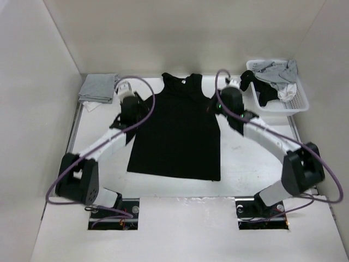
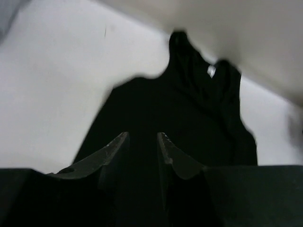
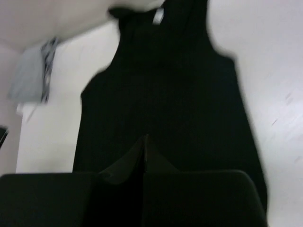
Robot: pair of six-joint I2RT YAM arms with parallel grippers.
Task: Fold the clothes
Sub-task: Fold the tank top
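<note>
The left gripper [image 2: 142, 138] has its fingers spread with nothing between them, hovering over the left side of the black top [image 1: 177, 131]. The right gripper [image 3: 144, 142] has its fingers pressed together over the top's right side. Whether any fabric is nipped there is hard to tell, black against black.

The top lies flat in the middle of the table [image 1: 245, 164], neckline away from the arm bases. At the far right a white basket [image 1: 289, 107] holds crumpled grey, white and black garments [image 1: 275, 71]. A folded grey cloth [image 1: 98, 87] sits in the far left corner.

Both arms reach forward and inward, elbows out.
</note>
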